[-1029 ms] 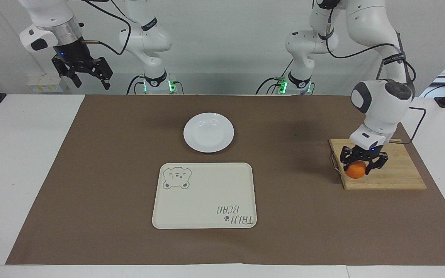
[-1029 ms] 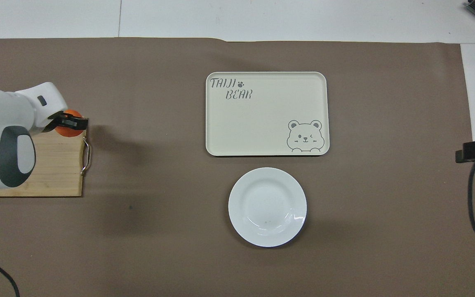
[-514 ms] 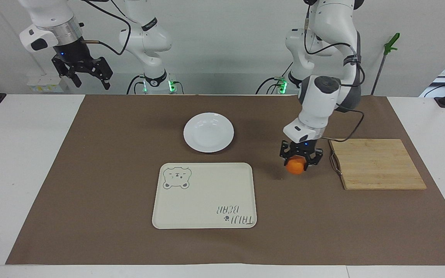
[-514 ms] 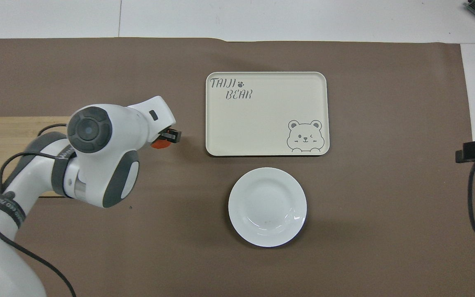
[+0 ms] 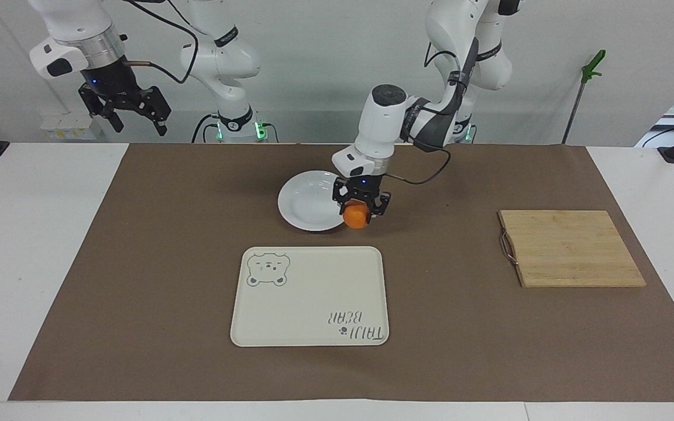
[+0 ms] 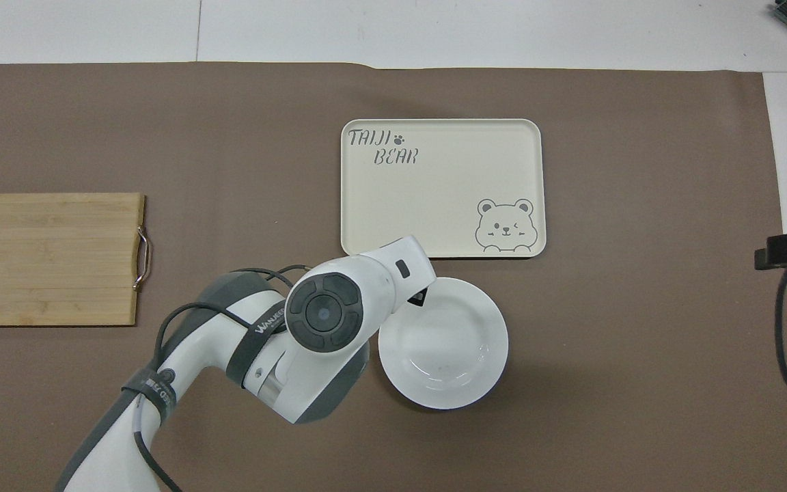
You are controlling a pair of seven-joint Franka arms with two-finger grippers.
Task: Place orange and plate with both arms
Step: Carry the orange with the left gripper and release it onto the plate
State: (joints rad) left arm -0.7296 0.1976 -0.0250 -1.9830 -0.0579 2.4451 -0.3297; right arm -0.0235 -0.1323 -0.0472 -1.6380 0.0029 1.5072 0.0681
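The left gripper [image 5: 361, 206] carries the orange [image 5: 356, 216] in the air at the edge of the white plate [image 5: 311, 202], on the rim toward the left arm's end of the table. Your main risk is an early release: the fruit looks to hang over the rim rather than the well, so if you let go here it could strike the lip, roll onto the brown mat [image 5: 155, 251], or tip the dish. A round fruit dropped from height may also bounce out even when centred; judge the height from the facing view before you open. The overhead view hides the orange under the wrist, so do not rely on it for alignment.

Pose: the left arm reaches in from its base with the elbow bent and the wrist pointing almost straight down; its fingers pinch the orange from both sides. The right gripper [image 5: 128, 108] waits raised above the right arm's end of the table, fingers spread and holding nothing. The plate rests on the mat just nearer the robots than the cream bear tray [image 5: 310, 296]. The wooden cutting board [image 5: 570, 248] lies well apart, toward the left arm's end.
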